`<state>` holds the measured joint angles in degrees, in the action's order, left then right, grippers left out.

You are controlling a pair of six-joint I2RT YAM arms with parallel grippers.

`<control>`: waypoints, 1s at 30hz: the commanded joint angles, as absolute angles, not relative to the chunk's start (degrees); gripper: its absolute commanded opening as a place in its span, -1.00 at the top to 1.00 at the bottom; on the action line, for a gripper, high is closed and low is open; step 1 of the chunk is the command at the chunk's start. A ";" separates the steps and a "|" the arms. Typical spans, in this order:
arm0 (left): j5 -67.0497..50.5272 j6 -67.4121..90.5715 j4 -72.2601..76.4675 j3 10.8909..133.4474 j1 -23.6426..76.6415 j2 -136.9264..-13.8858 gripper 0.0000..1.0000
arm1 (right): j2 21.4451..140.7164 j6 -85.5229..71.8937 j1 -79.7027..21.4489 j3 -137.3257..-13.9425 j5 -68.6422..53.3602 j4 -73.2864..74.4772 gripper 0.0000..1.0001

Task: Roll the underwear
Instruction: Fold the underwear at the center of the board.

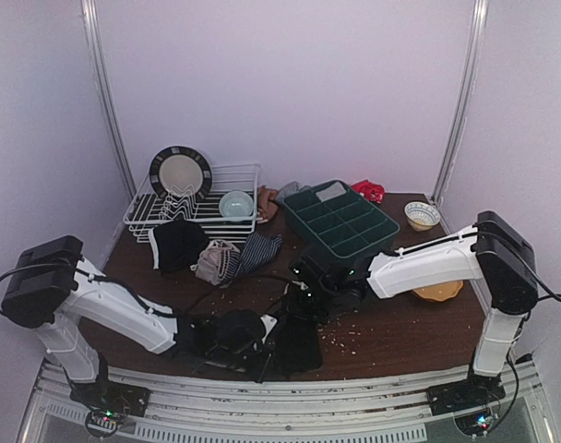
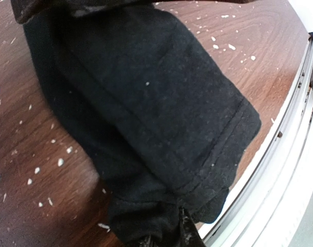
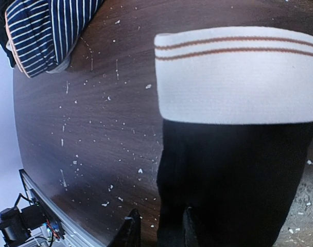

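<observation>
The left end effector (image 2: pixel 164 237) is clenching a bunched corner of the black cloth underwear (image 2: pixel 146 103), and the dark fabric is puckering between its fingertips. This is happening close to the near edge of the dark brown wooden desk (image 2: pixel 22 154). In the overhead view the left end effector (image 1: pixel 262 340) is sitting low at the front centre, touching the black cloth underwear (image 1: pixel 297 346), which is lying flat on the desk.

The right end effector (image 3: pixel 160 231) is hanging released, with its fingers (image 3: pixel 131 229) parted and straddling the side edge of the same garment. Farther along that garment, a broad white waistband with two thin brown stripes (image 3: pixel 236 77) is lying across it. From above, the right end effector (image 1: pixel 304 293) is hovering just behind the garment.

Small white specks (image 3: pixel 107 188) are lying scattered over the wood. Farther back, a navy cloth underwear with thin white stripes (image 1: pixel 257 249) is resting beside a beige-pink crumpled cloth underwear (image 1: pixel 216 261) and another black crumpled garment (image 1: pixel 177 245). Behind these a white wire dish rack (image 1: pixel 142 214) is holding a round dark-rimmed plate (image 1: pixel 180 173) and a pale green bowl (image 1: pixel 235 204). A green plastic compartment tray (image 1: pixel 340 220) is standing to the right of the rack.
</observation>
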<state>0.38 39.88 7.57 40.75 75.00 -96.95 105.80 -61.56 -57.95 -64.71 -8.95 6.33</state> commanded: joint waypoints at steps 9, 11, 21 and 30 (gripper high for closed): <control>1.44 38.05 10.14 37.73 75.32 -93.92 0.66 | 109.36 -60.13 -61.21 -67.73 -16.09 1.36 0.38; 1.73 38.22 9.68 37.12 75.31 -92.51 0.54 | 107.15 -59.29 -61.22 -67.50 -15.82 1.27 0.32; 2.01 37.86 2.78 35.72 75.58 -82.67 -0.25 | 96.47 -54.37 -60.65 -64.66 -12.15 6.57 -0.05; 12.62 34.87 -13.05 36.51 74.59 -63.44 -0.70 | 88.41 -47.03 -59.48 -60.05 -2.89 15.45 -0.16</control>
